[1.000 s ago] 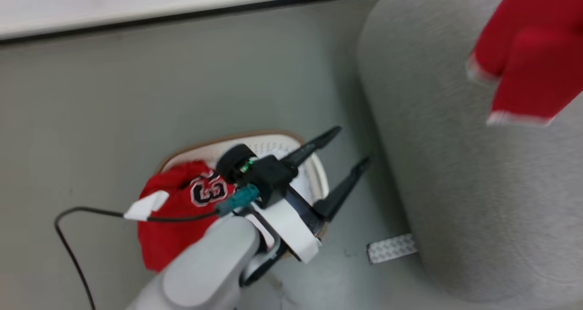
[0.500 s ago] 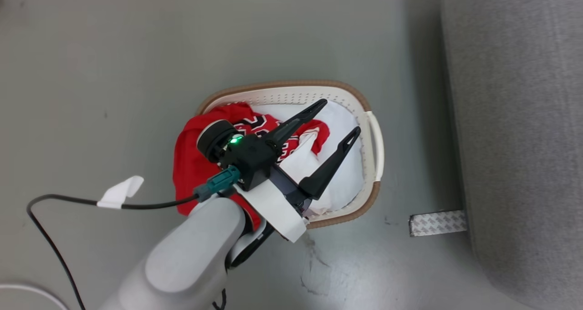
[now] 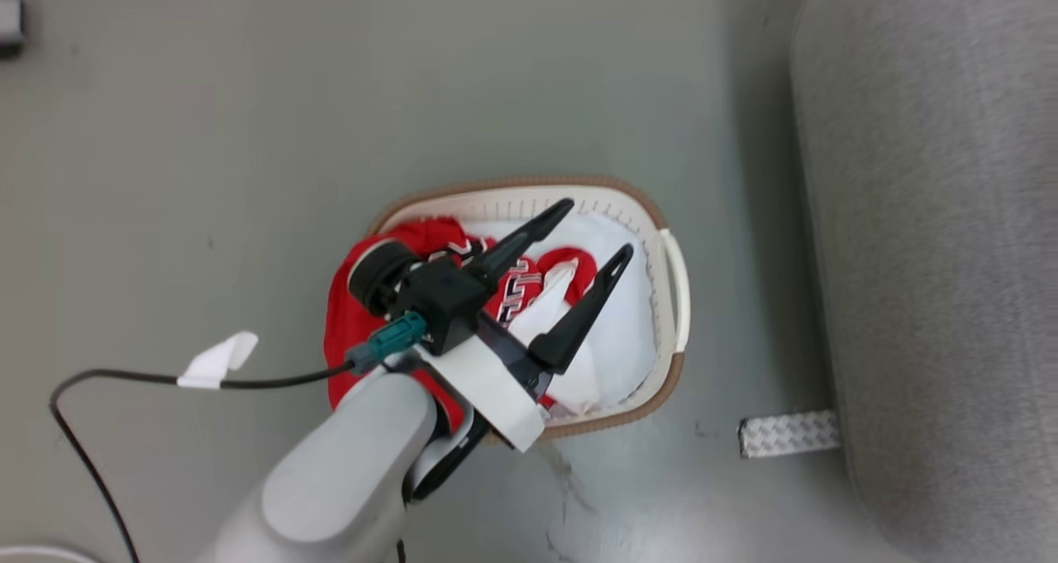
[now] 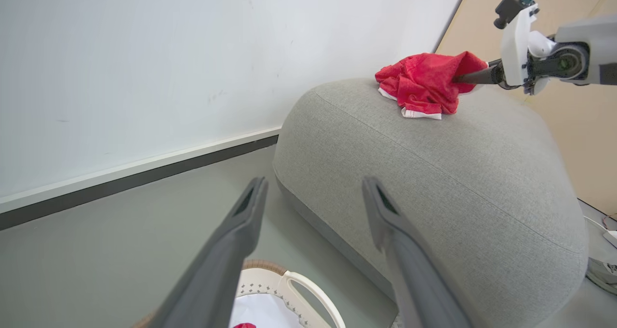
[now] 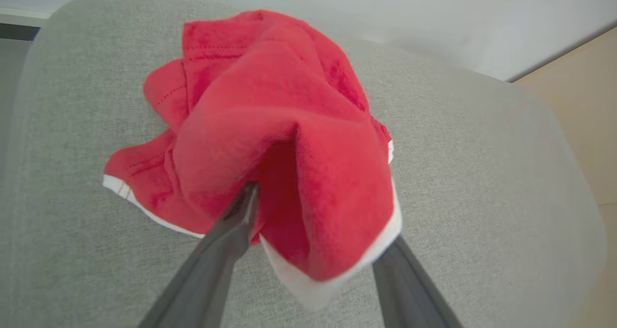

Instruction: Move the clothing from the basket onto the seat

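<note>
The right gripper (image 5: 315, 207)'s jaws stand spread, their tips buried under a red garment (image 5: 270, 101) with white trim that lies bunched on top of the grey sofa (image 5: 482, 174). The left gripper (image 3: 597, 226)'s jaws are released and empty, hovering over the basket (image 3: 669, 298) on the floor (image 3: 248, 92) near the sofa. A red jersey (image 3: 355, 331) with black-and-white lettering lies in the basket's half away from the sofa.

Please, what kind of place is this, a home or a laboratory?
Probably a test room arranged like a home, not a real living room: a grey sofa and a laundry basket stand on a bare grey floor, before a plain white wall.
</note>
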Tool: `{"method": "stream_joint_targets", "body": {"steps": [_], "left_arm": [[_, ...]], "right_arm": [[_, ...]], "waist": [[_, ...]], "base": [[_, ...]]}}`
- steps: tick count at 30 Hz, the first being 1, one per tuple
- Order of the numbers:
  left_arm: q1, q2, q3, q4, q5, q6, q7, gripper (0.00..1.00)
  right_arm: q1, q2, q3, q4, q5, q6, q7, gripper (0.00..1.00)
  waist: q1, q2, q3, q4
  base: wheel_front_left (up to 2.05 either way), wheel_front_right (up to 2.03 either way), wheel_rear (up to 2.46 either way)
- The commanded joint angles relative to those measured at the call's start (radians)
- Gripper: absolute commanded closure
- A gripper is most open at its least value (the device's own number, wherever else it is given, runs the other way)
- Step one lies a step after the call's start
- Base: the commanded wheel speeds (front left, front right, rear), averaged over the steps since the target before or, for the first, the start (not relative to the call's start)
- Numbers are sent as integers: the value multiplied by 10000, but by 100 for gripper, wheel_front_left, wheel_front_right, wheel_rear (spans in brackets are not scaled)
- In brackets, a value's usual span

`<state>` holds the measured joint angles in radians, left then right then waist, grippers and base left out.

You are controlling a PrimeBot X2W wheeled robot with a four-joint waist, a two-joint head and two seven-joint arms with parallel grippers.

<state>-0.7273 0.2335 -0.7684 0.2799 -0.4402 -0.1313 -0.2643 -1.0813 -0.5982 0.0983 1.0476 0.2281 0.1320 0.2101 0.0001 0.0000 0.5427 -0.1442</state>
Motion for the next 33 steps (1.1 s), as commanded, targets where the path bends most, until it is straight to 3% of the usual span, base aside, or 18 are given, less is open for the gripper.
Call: {"method": "stream_joint_targets", "body": {"steps": [1, 7, 13, 18, 24, 30, 33], "left_arm": [[224, -35, 37, 60, -75, 12, -2, 0], [1042, -241, 389, 388, -224, 12, -2, 0], [1974, -501, 1051, 526, -300, 56, -2, 0], [2667, -608, 1762, 481, -246, 206, -2, 0], [3319, -502, 2772, 567, -198, 513, -2, 0], [3933, -250, 3944, 555, -152, 848, -2, 0], [4414, -115, 4616, 392, -2, 1037, -2, 0]], "right_arm": [[70, 111, 236, 41, -57, -25, 178, 0], [628, 168, 2057, -718, 122, -25, 938, 0], [1132, -482, 3645, -2316, 1116, -25, 1429, 0], [1691, -1170, 4147, -4094, 2017, -25, 951, 0], [3126, -1217, 3202, -5809, 2543, -25, -168, 0], [5358, -385, 1492, -7215, 2214, -25, -1239, 0], [6604, 368, 791, -8067, 1939, -25, -1799, 0]], "waist": [[-1, 0, -603, -162], [-1, 0, -2366, -453], [-1, 0, -3976, -542], [-1, 0, -4939, -318], [-1, 0, -5669, 145], [-1, 0, -5966, 450], [-1, 0, -5994, 521]], "base": [[0, 0, 0], [0, 0, 0], [0, 0, 0], [0, 0, 0], [0, 0, 0], [0, 0, 0], [0, 0, 0]]}}
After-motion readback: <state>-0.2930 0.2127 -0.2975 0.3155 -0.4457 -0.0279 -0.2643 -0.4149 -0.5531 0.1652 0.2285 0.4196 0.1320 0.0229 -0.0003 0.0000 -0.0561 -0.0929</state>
